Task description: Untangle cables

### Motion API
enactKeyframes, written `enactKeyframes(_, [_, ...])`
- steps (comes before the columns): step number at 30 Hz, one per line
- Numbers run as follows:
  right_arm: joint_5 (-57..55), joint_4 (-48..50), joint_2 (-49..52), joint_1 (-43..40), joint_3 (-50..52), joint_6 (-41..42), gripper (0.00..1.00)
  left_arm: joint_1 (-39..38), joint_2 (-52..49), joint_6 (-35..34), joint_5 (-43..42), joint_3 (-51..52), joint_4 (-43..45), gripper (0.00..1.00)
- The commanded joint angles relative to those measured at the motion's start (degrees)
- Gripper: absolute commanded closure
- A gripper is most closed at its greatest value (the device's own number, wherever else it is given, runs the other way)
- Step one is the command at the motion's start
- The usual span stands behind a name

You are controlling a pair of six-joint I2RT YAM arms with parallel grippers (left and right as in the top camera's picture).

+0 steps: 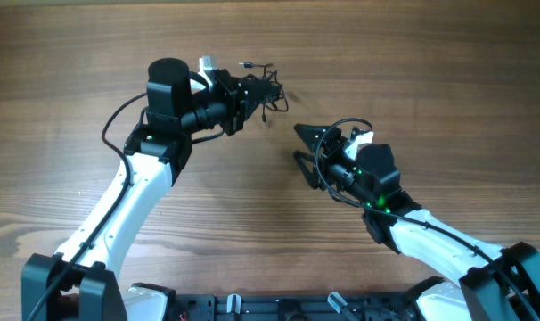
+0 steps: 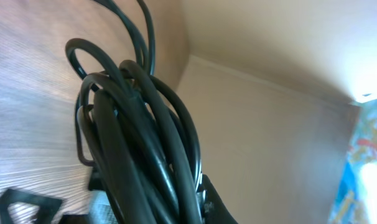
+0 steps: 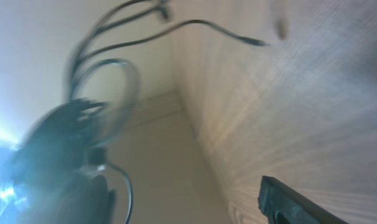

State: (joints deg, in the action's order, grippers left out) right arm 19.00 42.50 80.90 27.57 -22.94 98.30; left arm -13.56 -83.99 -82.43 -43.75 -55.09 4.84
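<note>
In the overhead view the cables [image 1: 268,90] form one compact dark knot at the tip of the left end effector [image 1: 249,92]. It appears to be clamped on the bundle, though in the left wrist view the loops fill the lower middle of the frame and hide the jaws. The right end effector [image 1: 300,144] is empty, its two fingers spread wide with the opening facing about 10 o'clock. From it the knot lies at roughly 11 o'clock, near but clearly apart, with only bare surface [image 1: 430,53] between them. The left arm is therefore the one already on the cables, and the right is the free one. The knot itself has no clear long axis. One thin tail with a small plug runs off it toward 11 o'clock, and a few short strands hang out toward 4 o'clock, the side nearest the right end effector. I would judge that the next move is a reach to 11 o'clock to pinch one of those near strands. Nothing on the surface stands in the way; the risk is crowding the left wrist just at 9 o'clock of the knot. The right wrist view is blurred, so I cannot tell which strand is free, nor whether the bundle touches the surface.
</note>
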Motion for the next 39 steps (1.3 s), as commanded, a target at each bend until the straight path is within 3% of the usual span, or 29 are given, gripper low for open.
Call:
enactKeyframes(1, [-3.23, 0.50, 0.26, 0.11, -0.31, -5.86, 0.16, -0.22, 0.94, 4.04, -0.04, -0.81, -3.85, 0.96])
enactKeyframes(11, [-0.61, -1.33, 2.16, 0.52, -0.33, -7.43, 0.16, -4.46, 0.96, 4.02, -7.48, -0.81, -1.77, 0.96])
enactKeyframes(18, [7.30, -2.49, 5.68, 2.01, -0.33, -22.86, 0.16, -9.77, 0.96, 3.45, -7.89, -0.81, 5.01, 0.96])
enactKeyframes(21, [9.60, -7.98, 6.16, 2.01, -0.31, -27.89, 0.17, -9.73, 0.96, -2.08, -8.79, -0.81, 11.13, 0.96])
enactKeyframes(26, [9.66, -10.95, 6.16, 1.99, -0.31, -35.21, 0.28, -9.60, 0.96, -6.69, -8.70, -0.81, 18.80, 0.96])
enactKeyframes(33, [10.05, -19.65, 6.14, 1.99, -0.31, -40.30, 0.28, -5.25, 0.96, -16.09, -8.76, -0.81, 24.74, 0.96])
enactKeyframes(37, [20.68, -16.00, 5.44, -0.31, -0.31, -43.71, 0.21, -4.63, 0.94, -18.56, -8.48, -0.81, 23.50, 0.96])
enactKeyframes(38, [25.90, -14.16, 4.61, -2.51, -0.31, -44.33, 0.09, -4.72, 0.96, -18.56, -8.52, -0.81, 22.10, 0.96])
enactKeyframes(39, [29.62, -12.98, 3.82, -4.76, -0.31, -44.15, 0.07, -4.87, 0.96, -18.56, -8.52, -0.81, 21.03, 0.96])
